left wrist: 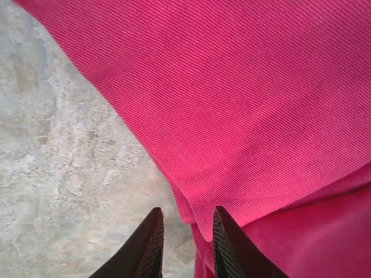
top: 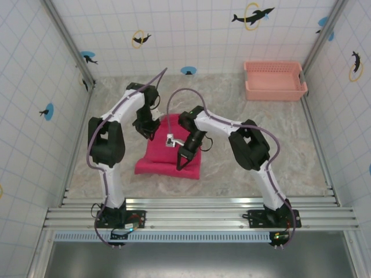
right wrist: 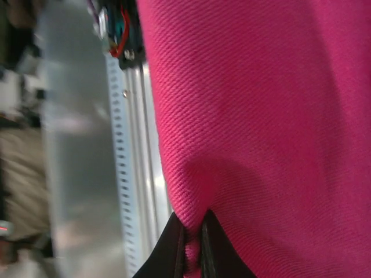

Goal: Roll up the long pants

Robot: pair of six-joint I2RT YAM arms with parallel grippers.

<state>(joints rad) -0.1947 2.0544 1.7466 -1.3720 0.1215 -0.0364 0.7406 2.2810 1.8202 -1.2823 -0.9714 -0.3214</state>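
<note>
Top view: long pants lie on the mottled table as a folded magenta-red bundle, well apart from the pink basket, to the left of it and on its near side, between the two arms. The bundle is narrower at the end toward the basket's row and wider at the end away from it. Left gripper sits at the bundle edge that faces away from the basket. Right gripper is over the wide end, on the side of the bundle nearer the basket. Left wrist view: left gripper has its jaws apart with a clear gap. The folded edge of the pants runs down into that gap, close against one finger, while the other finger stands over bare table. I cannot tell whether the cloth touches either pad. Right wrist view: right gripper has its jaws drawn nearly together, pinching a small fold of the pants; the cloth puckers toward the fingertips. The weave shows as fine diagonal ribs. Behind the cloth is the aluminium rail, blurred.
</note>
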